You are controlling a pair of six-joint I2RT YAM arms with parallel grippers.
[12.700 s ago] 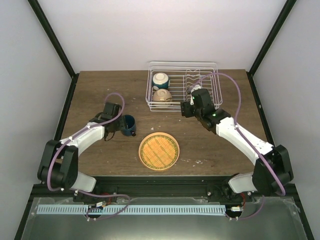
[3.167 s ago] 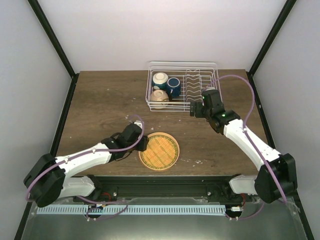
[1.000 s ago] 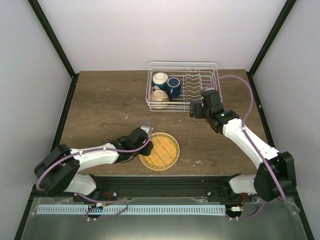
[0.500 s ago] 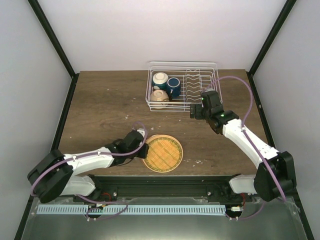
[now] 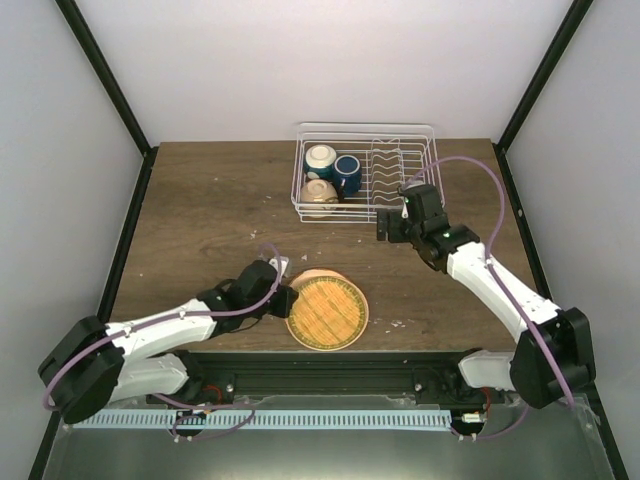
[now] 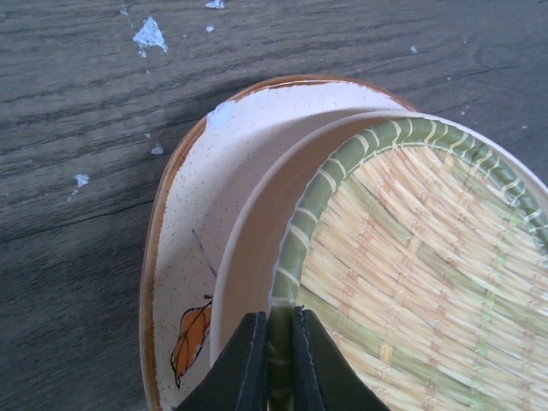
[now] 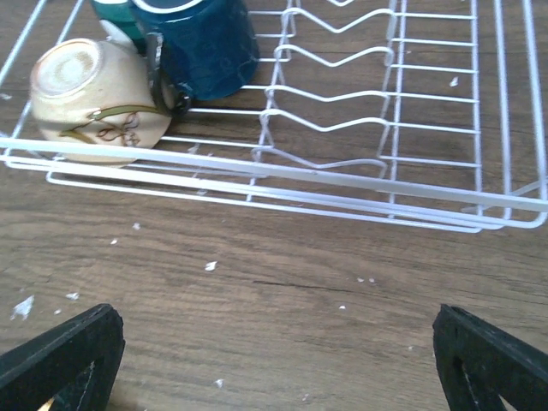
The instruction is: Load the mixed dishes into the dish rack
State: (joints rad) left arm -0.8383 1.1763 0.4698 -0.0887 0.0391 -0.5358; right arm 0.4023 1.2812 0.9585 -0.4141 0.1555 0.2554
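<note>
Seen from above, the left gripper (image 5: 287,298) meets the orange plate (image 5: 330,315) near the front edge of the table (image 5: 200,200); its wrist view shows fingers (image 6: 244,368) pinching the woven rim; in the right wrist view, the right gripper (image 7: 274,321), fingers (image 7: 64,355) spread wide, faces the dish rack (image 7: 385,111).

A brown wooden surface (image 5: 200,210) is seen, with dark lines running through the wood. Small white bits (image 5: 395,323) are scattered on it near the front edge. In the left wrist view, a bigger white flake (image 6: 151,34) is seen on the wood at the top, with smaller ones close by. In the right wrist view, tiny white specks (image 7: 211,265) are dotted over the wood.

The surface is closed in by white walls (image 5: 300,60). A black post (image 5: 105,75) is set on the left and another black post (image 5: 540,75) on the right, both leaning outward. A black bar (image 5: 330,358) is fixed along the front edge. Below it, a grey metal tray (image 5: 330,450) is seen, and a long white strip (image 5: 270,420) with many small slots is laid across it.
</note>
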